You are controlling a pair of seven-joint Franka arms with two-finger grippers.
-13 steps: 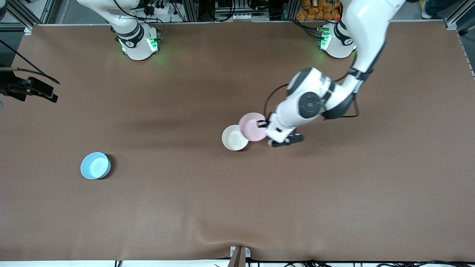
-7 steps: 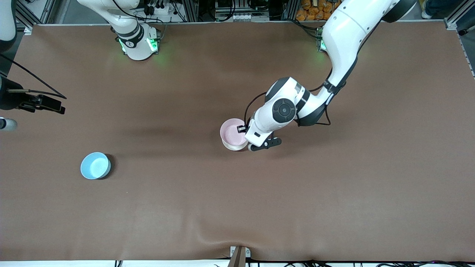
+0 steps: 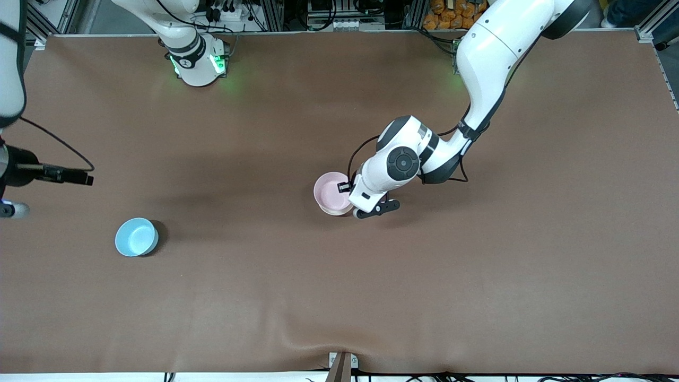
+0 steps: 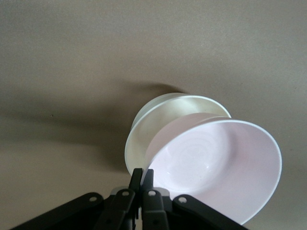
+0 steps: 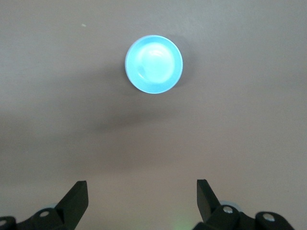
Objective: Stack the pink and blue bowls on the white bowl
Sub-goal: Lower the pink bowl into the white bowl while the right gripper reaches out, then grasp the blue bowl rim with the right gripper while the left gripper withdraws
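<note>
Left gripper (image 4: 142, 178) pinched tight on pink bowl (image 3: 332, 191) rim – bowl tilted over white bowl (image 4: 144, 129), mid-table; right gripper (image 5: 142, 197) jaws wide, empty, above table near blue bowl (image 3: 136, 237)

The front view looks steeply down across the whole table (image 3: 477, 297), facing both bases. The left wrist view sits close above the pink bowl (image 4: 220, 167), also seen from the front. The right wrist view looks down from higher on the blue bowl (image 5: 153, 64), also seen from the front.

left hand (image 4: 142, 178) clamped, right hand (image 5: 142, 191) spread
</note>
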